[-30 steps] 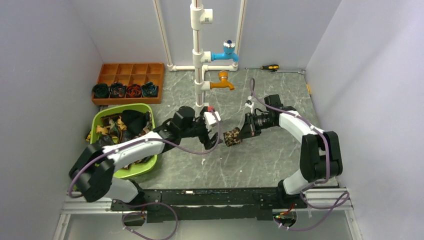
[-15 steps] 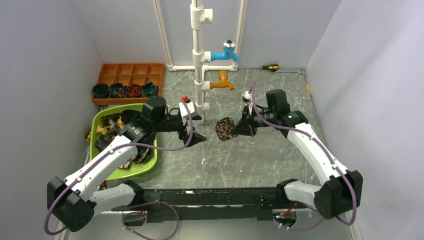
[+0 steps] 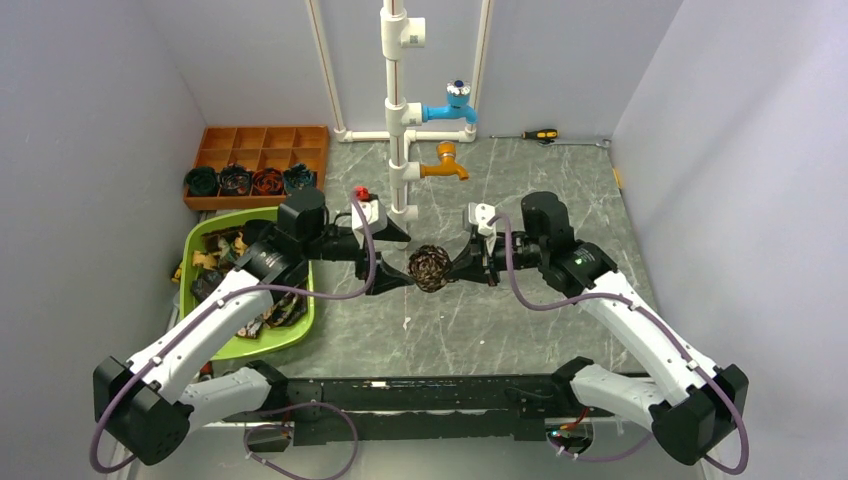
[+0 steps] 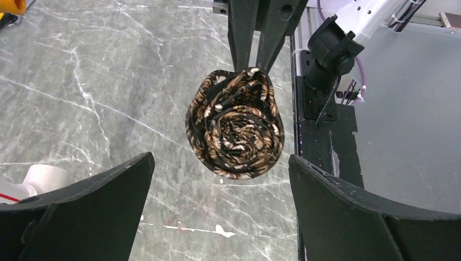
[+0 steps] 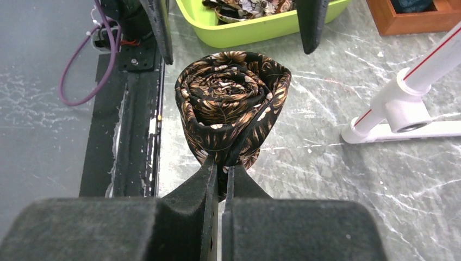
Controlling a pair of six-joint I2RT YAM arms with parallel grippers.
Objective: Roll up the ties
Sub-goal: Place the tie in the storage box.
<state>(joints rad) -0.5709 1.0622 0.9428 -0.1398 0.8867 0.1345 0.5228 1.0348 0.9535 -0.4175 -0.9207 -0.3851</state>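
**A:** While pinched aloft over the marble table (image 3: 520, 320), where exactly?

**B:** Rolled tie (image 3: 430, 268) hanging mid-table, clamped at its outer wrap by right gripper (image 3: 462, 270), fingers pressed together. Flanked by left gripper (image 3: 402, 260), spread wide, touching nothing.

**A:** Handling?

**B:** Probably soft, light, prone to uncoiling. Best squeezed across the whole coil.

**A:** Containers?

**B:** Green tub (image 3: 290, 335) heaped with loose ties (image 3: 235, 255). Wooden tray (image 3: 262, 140) with four coils (image 3: 250, 181) along front row.

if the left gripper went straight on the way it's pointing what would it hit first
The rolled tie, pinched in the right gripper. It sits dead ahead, centred between the left gripper's open fingers, though the gap to it is hard to judge.
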